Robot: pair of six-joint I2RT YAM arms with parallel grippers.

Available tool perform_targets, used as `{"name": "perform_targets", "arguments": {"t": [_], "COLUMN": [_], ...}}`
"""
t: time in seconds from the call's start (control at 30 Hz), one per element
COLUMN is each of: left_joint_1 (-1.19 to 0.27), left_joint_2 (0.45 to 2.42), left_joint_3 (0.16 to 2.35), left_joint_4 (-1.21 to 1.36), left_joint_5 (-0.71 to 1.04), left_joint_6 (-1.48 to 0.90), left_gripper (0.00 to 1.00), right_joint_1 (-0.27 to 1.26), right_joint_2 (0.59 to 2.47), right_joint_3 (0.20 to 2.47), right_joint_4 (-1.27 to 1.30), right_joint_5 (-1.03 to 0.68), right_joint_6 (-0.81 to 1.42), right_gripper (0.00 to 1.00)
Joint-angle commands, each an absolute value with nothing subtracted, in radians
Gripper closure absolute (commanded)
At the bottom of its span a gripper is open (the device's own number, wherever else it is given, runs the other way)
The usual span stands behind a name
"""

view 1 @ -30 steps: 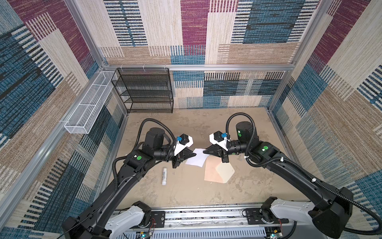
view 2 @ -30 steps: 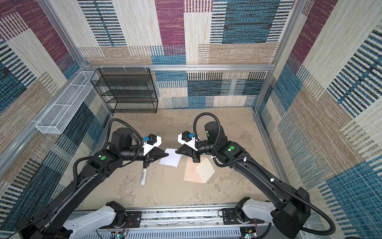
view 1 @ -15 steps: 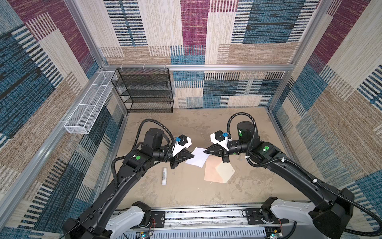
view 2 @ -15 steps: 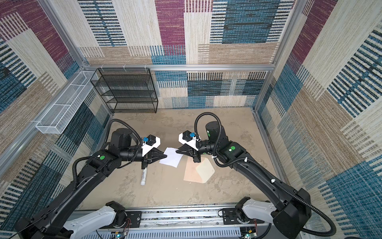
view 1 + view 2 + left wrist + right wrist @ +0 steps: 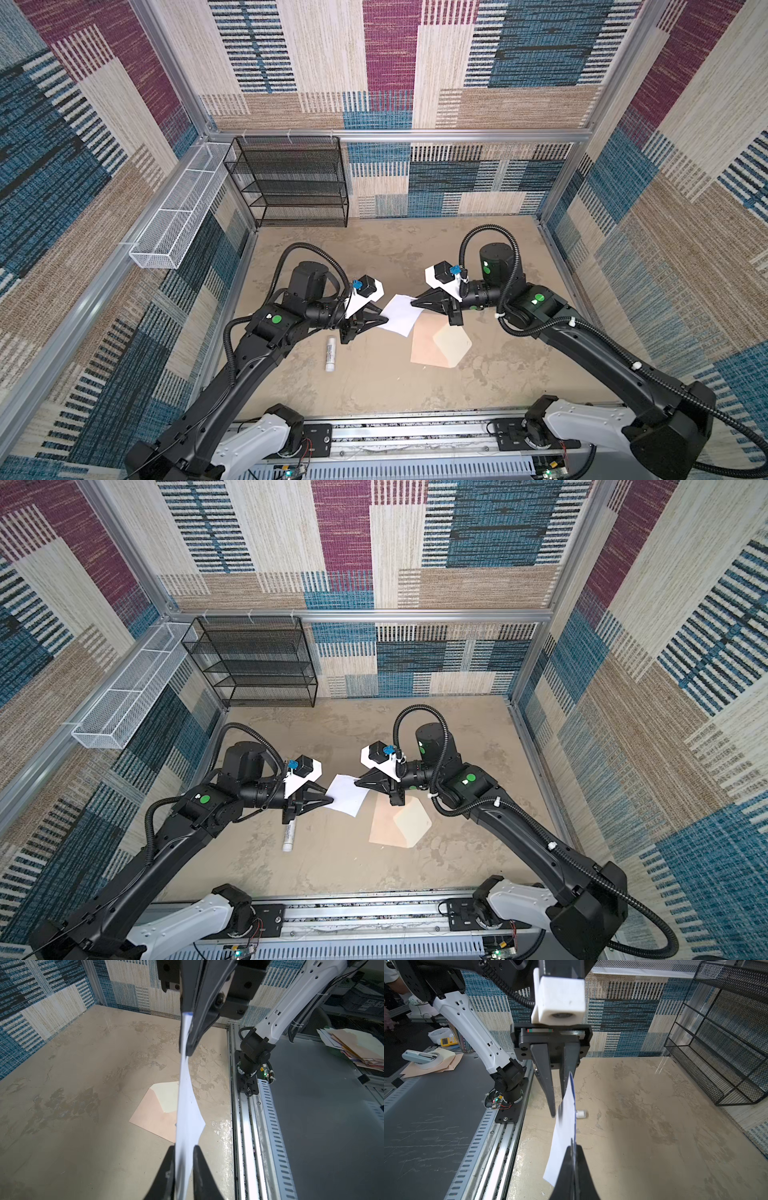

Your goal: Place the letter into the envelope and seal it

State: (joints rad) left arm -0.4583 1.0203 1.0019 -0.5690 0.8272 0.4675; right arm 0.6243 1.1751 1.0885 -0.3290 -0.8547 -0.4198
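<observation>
The letter (image 5: 399, 313) (image 5: 347, 793), a white sheet with a blue edge, hangs in the air between both grippers. My right gripper (image 5: 413, 304) (image 5: 572, 1153) is shut on its far edge. My left gripper (image 5: 387, 320) (image 5: 184, 1159) is open, its fingers (image 5: 169, 1167) a little apart with the letter's (image 5: 187, 1109) near edge loose between them. The peach envelope (image 5: 428, 351) (image 5: 384, 829) (image 5: 153, 1113) lies flat on the table below and to the right of the letter, cream flap open.
A white glue stick (image 5: 330, 353) (image 5: 580, 1114) lies on the table under the left arm. A black mesh shelf (image 5: 291, 183) stands at the back left beside a white wire basket (image 5: 174, 220). The arms' rail (image 5: 395, 432) runs along the front edge.
The left gripper's jaws have parted around the letter's edge and it has drawn back slightly. The right gripper still grips the letter in the same place.
</observation>
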Motion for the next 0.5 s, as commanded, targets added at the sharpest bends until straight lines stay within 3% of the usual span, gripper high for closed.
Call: {"name": "perform_targets", "arguments": {"t": [0.0, 0.03, 0.17, 0.23, 0.27, 0.33, 0.47], "left_joint_1": [-0.457, -0.456, -0.453, -0.452, -0.452, -0.449, -0.441], "left_joint_2": [1.016, 1.017, 1.022, 1.024, 1.024, 1.025, 1.032], "left_joint_3": [0.996, 0.995, 0.996, 0.991, 0.990, 0.989, 0.993], "left_joint_4": [-0.588, -0.588, -0.599, -0.600, -0.602, -0.612, -0.631], "left_joint_5": [0.831, 0.833, 0.851, 0.841, 0.836, 0.848, 0.880], "left_joint_6": [0.485, 0.486, 0.489, 0.485, 0.483, 0.492, 0.495], "left_gripper": [0.92, 1.00, 1.00, 0.86, 0.85, 1.00, 1.00], "right_joint_1": [0.624, 0.624, 0.624, 0.624, 0.624, 0.624, 0.623], "right_joint_2": [1.170, 1.170, 1.166, 1.166, 1.166, 1.165, 1.165], "right_joint_3": [1.100, 1.100, 1.100, 1.102, 1.102, 1.102, 1.106], "right_joint_4": [-0.303, -0.305, -0.307, -0.309, -0.311, -0.313, -0.314], "right_joint_5": [-0.857, -0.857, -0.855, -0.853, -0.853, -0.851, -0.850], "right_joint_6": [-0.411, -0.410, -0.411, -0.412, -0.413, -0.414, -0.415], "right_gripper": [1.00, 1.00, 1.00, 1.00, 1.00, 1.00, 1.00]}}
